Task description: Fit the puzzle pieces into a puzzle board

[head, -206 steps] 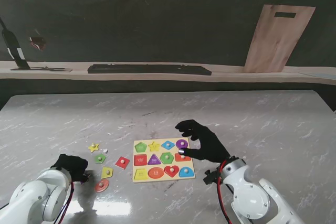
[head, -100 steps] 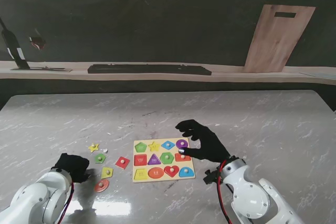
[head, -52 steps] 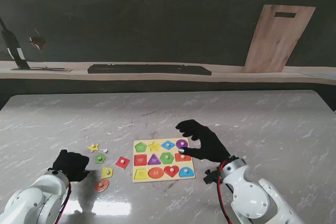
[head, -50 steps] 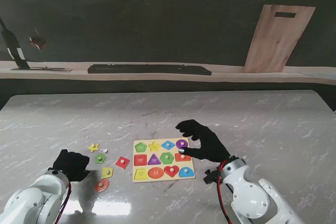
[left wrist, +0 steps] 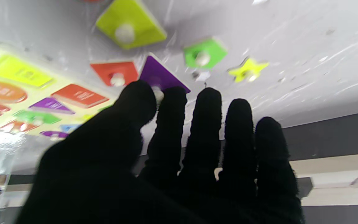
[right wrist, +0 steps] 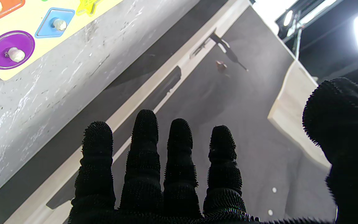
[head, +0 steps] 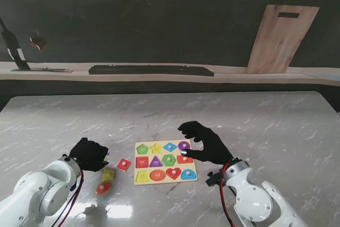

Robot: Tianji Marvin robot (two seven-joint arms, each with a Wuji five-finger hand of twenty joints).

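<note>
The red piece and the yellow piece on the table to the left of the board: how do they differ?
The red piece lies nearer the board; the yellow piece lies farther from it and nearer to me. In the left wrist view the red piece looks smaller than the yellow piece, perhaps only because it is farther from the camera. Both are flat, four-sided, with a pale knob.

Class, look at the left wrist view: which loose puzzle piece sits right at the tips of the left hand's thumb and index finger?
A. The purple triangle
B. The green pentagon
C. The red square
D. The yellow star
A. In the left wrist view the purple triangle lies directly at the thumb and index tips of the left hand, while the yellow star, green piece and red piece lie clear of the fingertips.
</note>
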